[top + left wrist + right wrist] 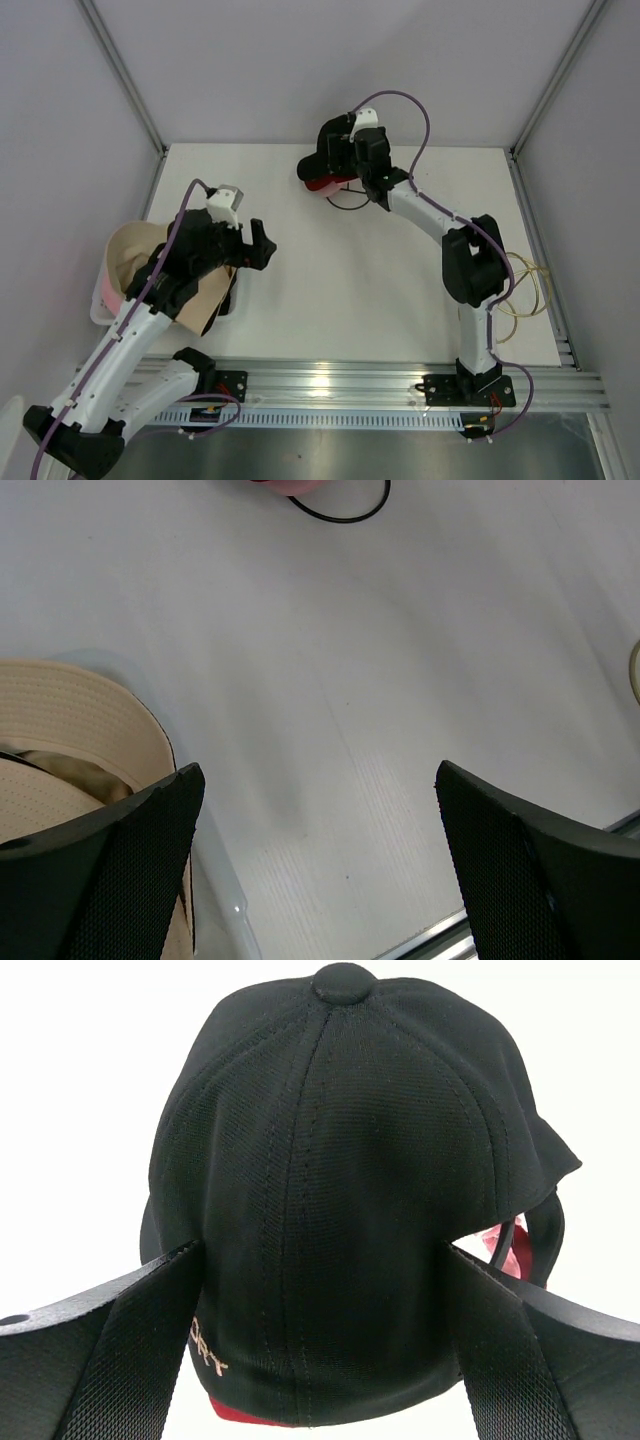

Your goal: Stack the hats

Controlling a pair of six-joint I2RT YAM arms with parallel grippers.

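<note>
Right wrist view: right gripper (322,1250) spread wide astride black cap (340,1140), perhaps touching. Left gripper (318,772) spread, empty, near beige hat (70,710).

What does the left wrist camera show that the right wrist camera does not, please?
Only the left wrist view shows the beige hat, beside the open left gripper. Only the right wrist view shows the black cap, sitting between the fingers of the open right gripper. Both views show the white table and a thin black hoop.
</note>
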